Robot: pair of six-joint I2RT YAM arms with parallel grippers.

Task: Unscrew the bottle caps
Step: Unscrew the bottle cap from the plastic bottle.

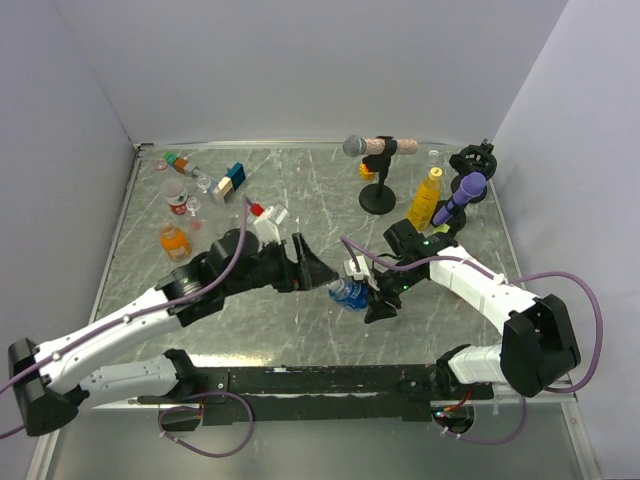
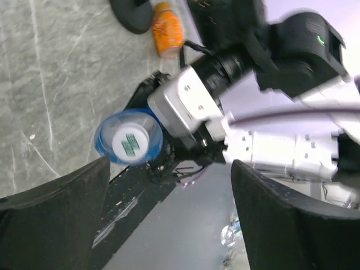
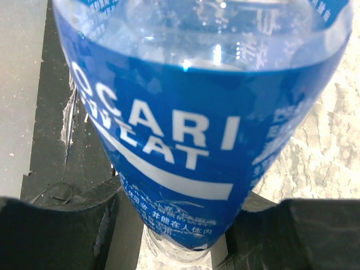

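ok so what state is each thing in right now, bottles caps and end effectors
left end effector: open, empty
right end effector: shut on blue-label bottle
blue-label bottle: gripped, capped
white cap: on the blue-label bottle, ungripped
yellow bottle: upright, capped
orange bottle: upright

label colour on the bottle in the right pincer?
The label is blue with white lettering and a white stripe. Clearest in the right wrist view.

A robotics lab: plain pale walls (image 1: 300, 60) enclose a marbled worktable (image 1: 310, 200).
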